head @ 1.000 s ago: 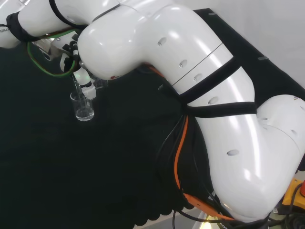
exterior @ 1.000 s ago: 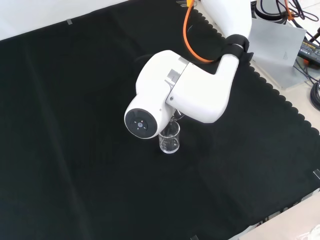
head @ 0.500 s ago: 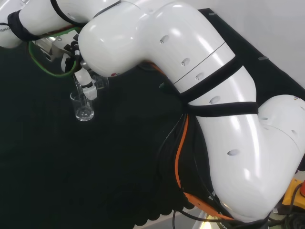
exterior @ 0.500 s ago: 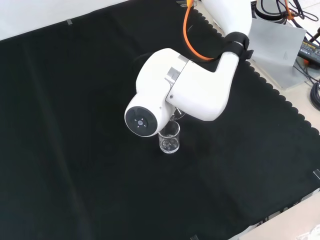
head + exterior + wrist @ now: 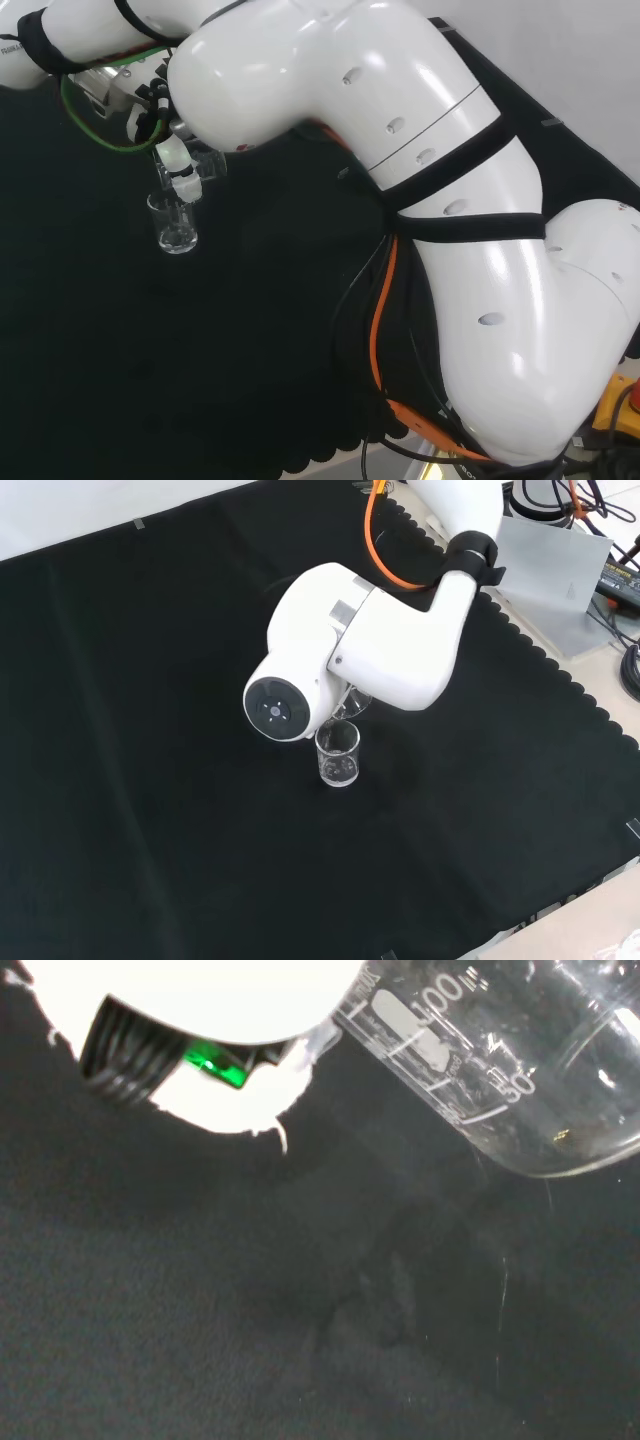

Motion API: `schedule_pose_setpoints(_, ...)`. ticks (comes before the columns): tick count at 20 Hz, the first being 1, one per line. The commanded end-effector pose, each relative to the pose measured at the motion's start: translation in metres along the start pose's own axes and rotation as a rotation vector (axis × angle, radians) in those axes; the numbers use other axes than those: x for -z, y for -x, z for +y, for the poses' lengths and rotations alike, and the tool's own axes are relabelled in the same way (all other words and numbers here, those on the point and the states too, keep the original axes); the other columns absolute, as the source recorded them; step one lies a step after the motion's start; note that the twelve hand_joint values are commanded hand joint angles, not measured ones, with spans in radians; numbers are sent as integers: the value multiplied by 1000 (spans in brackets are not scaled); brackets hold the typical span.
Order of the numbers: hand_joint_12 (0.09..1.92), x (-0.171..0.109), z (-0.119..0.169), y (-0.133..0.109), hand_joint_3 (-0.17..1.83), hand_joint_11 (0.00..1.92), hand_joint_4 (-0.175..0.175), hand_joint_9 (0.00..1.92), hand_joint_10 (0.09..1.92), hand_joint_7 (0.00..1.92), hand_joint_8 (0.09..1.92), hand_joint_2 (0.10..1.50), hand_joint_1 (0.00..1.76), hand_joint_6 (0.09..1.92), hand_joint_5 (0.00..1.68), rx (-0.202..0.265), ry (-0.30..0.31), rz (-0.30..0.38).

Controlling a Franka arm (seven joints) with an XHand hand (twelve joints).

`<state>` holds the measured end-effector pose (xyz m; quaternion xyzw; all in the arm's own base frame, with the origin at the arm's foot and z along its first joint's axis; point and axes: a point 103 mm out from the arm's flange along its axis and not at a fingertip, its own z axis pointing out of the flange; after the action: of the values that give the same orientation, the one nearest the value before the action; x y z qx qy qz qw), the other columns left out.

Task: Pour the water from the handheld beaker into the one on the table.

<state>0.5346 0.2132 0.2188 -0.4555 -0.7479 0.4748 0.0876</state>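
Observation:
A clear glass beaker [image 5: 176, 224] stands upright on the black cloth, also seen from the front [image 5: 338, 756]. The hand [image 5: 172, 160] hangs just above its rim, fingers curled round a second clear beaker [image 5: 207, 166] that is tilted. In the front view a bit of that held beaker [image 5: 352, 706] shows under the arm's big link, just behind the standing one. Close up in the wrist view, the held beaker [image 5: 500, 1070] shows printed graduations, beside a blurred white part of the hand [image 5: 230, 1020]. I cannot tell what either beaker holds.
The arm's white links [image 5: 400, 150] cover the right of the head view, and one link with a round grey cap [image 5: 275, 708] stands before the hand in the front view. An orange cable [image 5: 378, 330] runs along the arm. The cloth's scalloped edge [image 5: 560, 680] and a grey plate [image 5: 555, 565] lie at the right.
The hand and the held beaker have risen a little above the standing beaker, and the arm's link has shifted up and left in the front view. The standing beaker has not moved.

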Motion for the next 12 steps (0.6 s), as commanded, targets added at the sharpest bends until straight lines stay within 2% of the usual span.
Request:
schedule_pose_setpoints(1,942,-13,-3,11,904,1053,-175,1371,1058,1127,1094,616,1289,1113,1067,18,10,41)
schedule_pose_setpoints(8,941,-13,-7,15,904,1055,-175,1371,1058,1128,1092,615,1289,1111,1067,42,58,81)
schedule_pose_setpoints(12,940,-11,-12,17,904,1055,-175,1371,1057,1129,1091,615,1289,1110,1068,69,125,115)
